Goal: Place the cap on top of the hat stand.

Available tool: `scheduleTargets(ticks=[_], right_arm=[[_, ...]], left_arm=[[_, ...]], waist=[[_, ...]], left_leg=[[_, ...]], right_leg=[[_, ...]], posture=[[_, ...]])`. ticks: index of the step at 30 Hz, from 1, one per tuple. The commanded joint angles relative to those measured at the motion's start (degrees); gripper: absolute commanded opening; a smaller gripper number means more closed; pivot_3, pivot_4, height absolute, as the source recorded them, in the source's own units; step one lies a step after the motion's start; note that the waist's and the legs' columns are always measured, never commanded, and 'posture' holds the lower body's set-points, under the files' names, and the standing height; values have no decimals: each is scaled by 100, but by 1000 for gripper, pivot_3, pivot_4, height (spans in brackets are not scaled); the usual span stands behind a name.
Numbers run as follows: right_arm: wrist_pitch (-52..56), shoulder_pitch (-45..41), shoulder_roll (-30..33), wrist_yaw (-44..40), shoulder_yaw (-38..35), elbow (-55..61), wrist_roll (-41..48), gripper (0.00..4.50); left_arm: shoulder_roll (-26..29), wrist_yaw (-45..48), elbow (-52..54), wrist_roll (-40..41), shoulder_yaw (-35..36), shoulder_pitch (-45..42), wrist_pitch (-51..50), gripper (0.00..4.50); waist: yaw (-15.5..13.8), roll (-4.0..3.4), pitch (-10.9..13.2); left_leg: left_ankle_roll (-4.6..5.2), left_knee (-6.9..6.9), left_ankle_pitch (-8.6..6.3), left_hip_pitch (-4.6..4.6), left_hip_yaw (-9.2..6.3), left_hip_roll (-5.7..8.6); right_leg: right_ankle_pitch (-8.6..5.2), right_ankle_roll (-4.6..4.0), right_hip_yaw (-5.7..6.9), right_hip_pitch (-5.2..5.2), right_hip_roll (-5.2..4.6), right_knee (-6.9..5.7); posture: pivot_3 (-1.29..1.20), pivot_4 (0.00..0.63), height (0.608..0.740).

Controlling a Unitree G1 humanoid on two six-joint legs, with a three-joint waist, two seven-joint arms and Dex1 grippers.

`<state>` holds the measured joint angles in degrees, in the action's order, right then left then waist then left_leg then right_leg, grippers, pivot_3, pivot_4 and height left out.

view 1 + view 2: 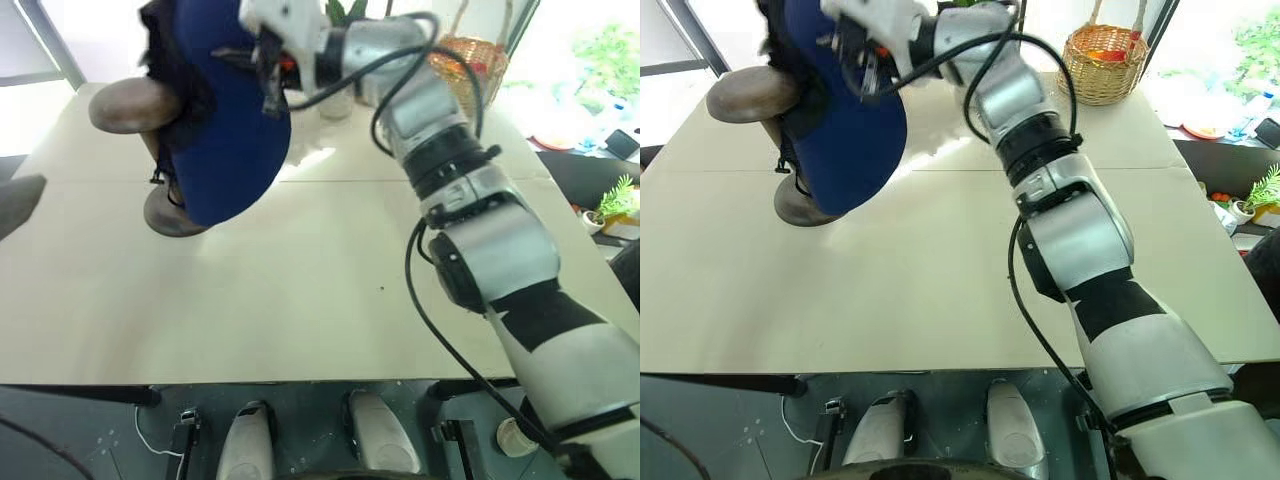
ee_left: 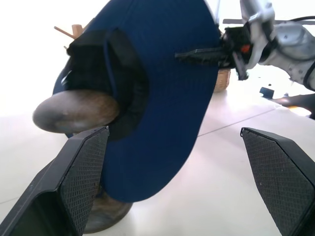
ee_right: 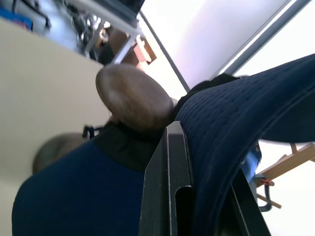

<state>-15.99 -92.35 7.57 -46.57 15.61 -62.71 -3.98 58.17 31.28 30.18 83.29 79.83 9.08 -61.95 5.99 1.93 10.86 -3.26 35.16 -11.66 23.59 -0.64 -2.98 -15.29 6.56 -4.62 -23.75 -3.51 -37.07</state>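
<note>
Cap (image 1: 235, 150) hangs in the upper left of the head view, its wide navy brim held upright and its dark crown opening turned toward the mushroom top of the stand (image 1: 130, 105), just beside or touching it. The right end effector (image 1: 268, 62) is clamped tight on the brim's upper edge. The stand's base rests on the pale bench (image 1: 300, 290), partly hidden behind the brim. The left end effector (image 2: 174, 182) has its 2 fingers spread wide and holds nothing. A basket (image 1: 1102, 65) sits at the bench's far edge, upper right.
</note>
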Motion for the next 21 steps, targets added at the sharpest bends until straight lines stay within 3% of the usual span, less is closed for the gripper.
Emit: scheduleTargets(ticks=[1, 5, 11, 17, 21], right_arm=[[-730, -569, -176, 492, 97, -347, -472, 65], [-1438, -924, -227, 1154, 324, -620, -1083, 65], [-2511, -1126, -319, 1268, 229, -471, -1171, 65], [-3518, -616, -363, 1380, 579, -247, -1635, 65], [-3952, -128, -313, 1897, 1042, -61, -2329, 65]], left_arm=[[49, -159, 95, 245, 488, 217, 149, 4500], [32, -227, 116, 367, 648, 479, 254, 4500], [12, -192, 44, 397, 742, 760, 449, 4500], [76, -49, -186, 318, 810, 928, 555, 4500], [146, 11, -259, 405, 952, 1040, 513, 4500]], waist=[[16, -3, 2], [101, -2, 1], [137, -2, 2], [137, 0, 0], [135, 3, -2]], left_leg=[[0, 0, 0, 0, 0, 0], [0, -12, 0, 25, 1, -1], [-2, -12, 1, 65, 0, -1], [-2, -10, 1, 69, 0, -1], [-5, -5, 3, 69, -1, -1]], right_leg=[[0, -1, 0, -2, 0, 0], [-3, -6, -1, -39, 0, -7], [-1, -4, 0, -75, 1, -11], [-1, -5, 2, -79, 1, -12], [0, -8, 2, -78, 0, -16]], posture=[[0, 150, 738], [0, 150, 738], [0, 150, 738], [0, 150, 738], [0, 150, 738]])
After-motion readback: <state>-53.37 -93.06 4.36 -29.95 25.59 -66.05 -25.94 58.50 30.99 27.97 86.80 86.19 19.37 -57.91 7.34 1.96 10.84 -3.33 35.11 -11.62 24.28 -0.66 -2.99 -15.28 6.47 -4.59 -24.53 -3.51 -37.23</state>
